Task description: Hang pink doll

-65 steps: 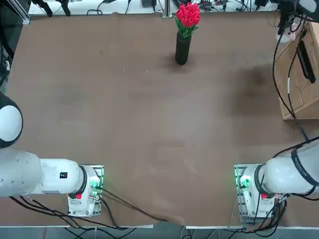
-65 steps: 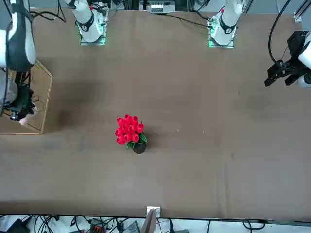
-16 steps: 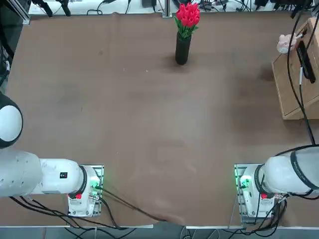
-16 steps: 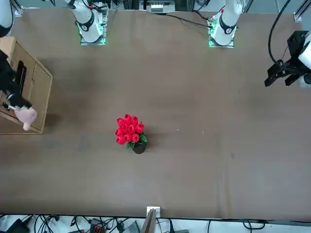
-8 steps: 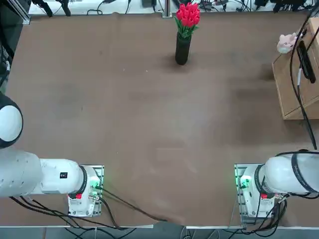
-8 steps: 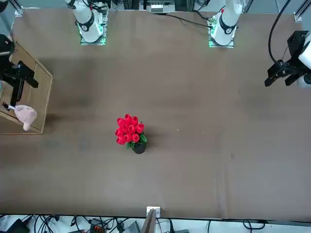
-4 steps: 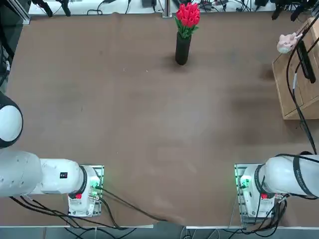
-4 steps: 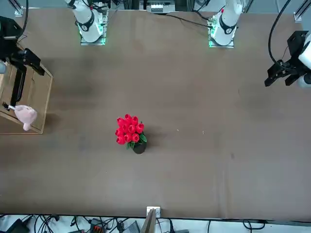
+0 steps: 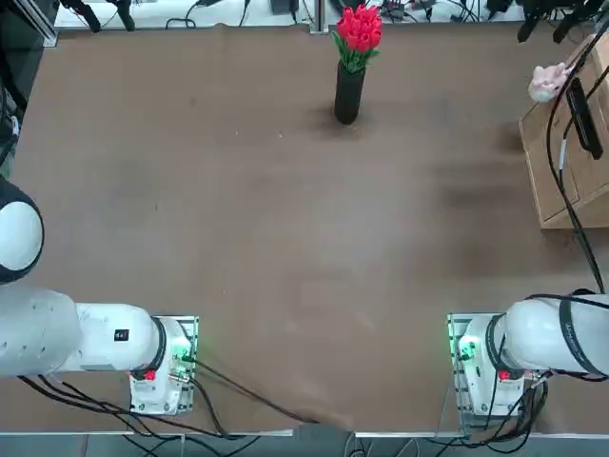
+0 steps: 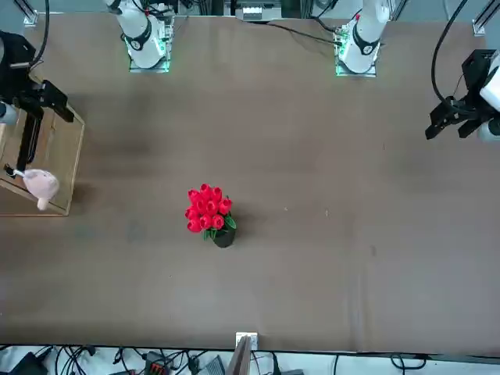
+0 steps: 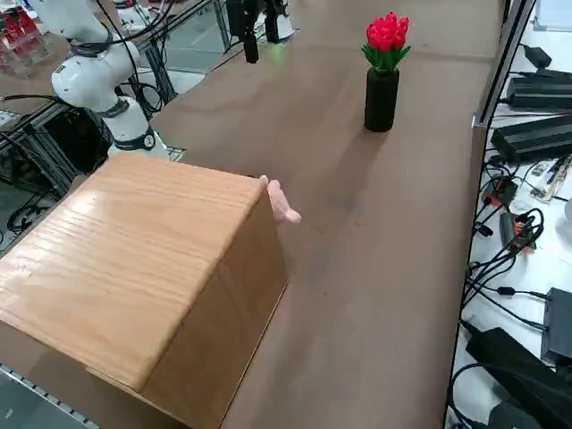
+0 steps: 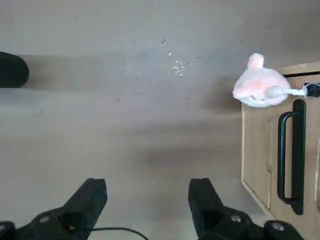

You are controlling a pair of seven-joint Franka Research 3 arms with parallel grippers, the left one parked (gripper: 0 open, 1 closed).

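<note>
The pink doll (image 12: 261, 88) is a small pale plush hanging free by a short cord at the upper front corner of the wooden box (image 11: 152, 268). The same doll (image 9: 545, 81) shows at the table's far right, and in the front view the doll (image 10: 41, 185) sits at the left. My right gripper (image 12: 147, 197) is open and holds nothing. It hovers high above the table, apart from the doll, with its black fingers (image 12: 90, 200) spread wide. In the top view the right gripper (image 9: 544, 21) is near the far right corner.
A black vase with red tulips (image 9: 351, 67) stands at the far middle of the table. The wooden box (image 9: 571, 143) has a black handle (image 12: 285, 155) on its front. Cables (image 11: 509, 232) lie beyond the table's edge.
My open right gripper has drawn up and away from the box since the earlier pictures. The doll stays hanging at the box's corner.
</note>
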